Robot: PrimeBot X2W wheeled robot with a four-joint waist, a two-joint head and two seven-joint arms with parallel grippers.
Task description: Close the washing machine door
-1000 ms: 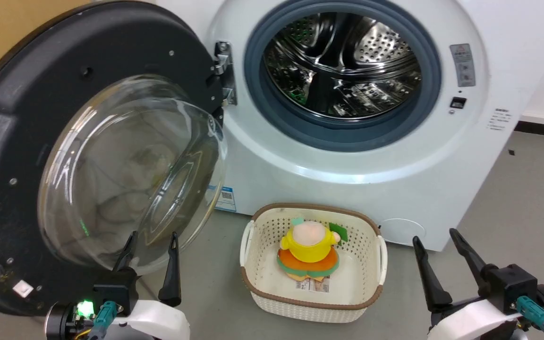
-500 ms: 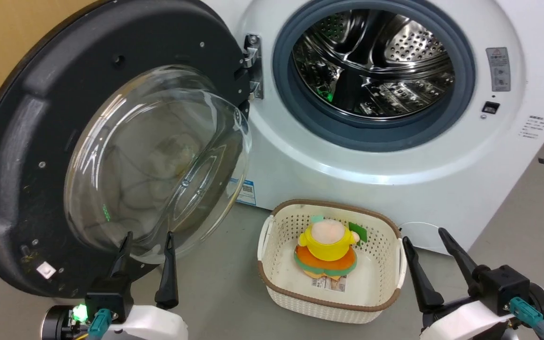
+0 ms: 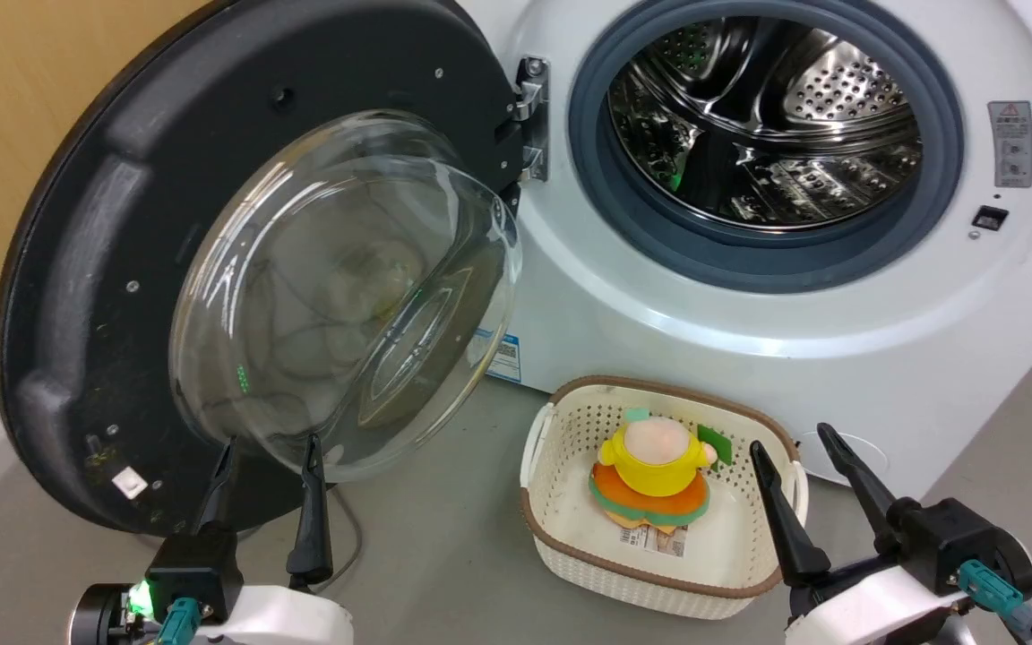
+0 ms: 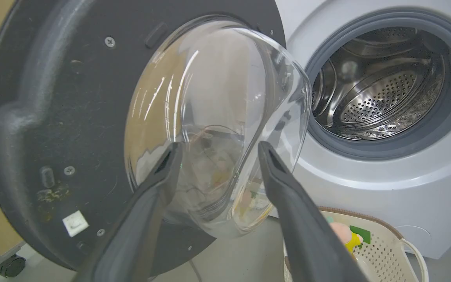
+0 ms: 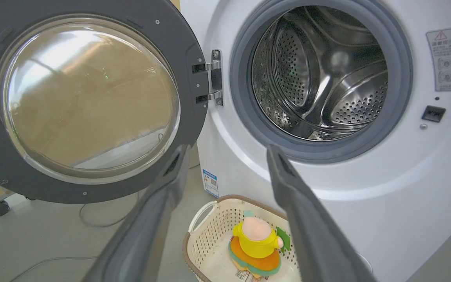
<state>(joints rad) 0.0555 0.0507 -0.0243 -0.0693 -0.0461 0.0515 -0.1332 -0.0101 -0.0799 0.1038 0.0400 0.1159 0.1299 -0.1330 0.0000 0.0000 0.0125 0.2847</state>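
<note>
Washing machine door [image 3: 167,116] is pictured swung wide open at the left of the washing machine [image 3: 659,331], hung on its hinge [image 3: 529,116]. Left gripper [image 3: 270,443] and right gripper [image 3: 789,439] are held parted and empty. Judged rigid and heavy, it is best pushed at the black rim [image 3: 41,340], not the slick, breakable glass bowl [image 3: 337,296].

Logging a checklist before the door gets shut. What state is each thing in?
washing machine door: wide open on its hinge.
washing machine: drum mouth uncovered.
basket: upright on the floor, plush toy inside.
left gripper: open, holding nothing.
right gripper: open, holding nothing.
</note>
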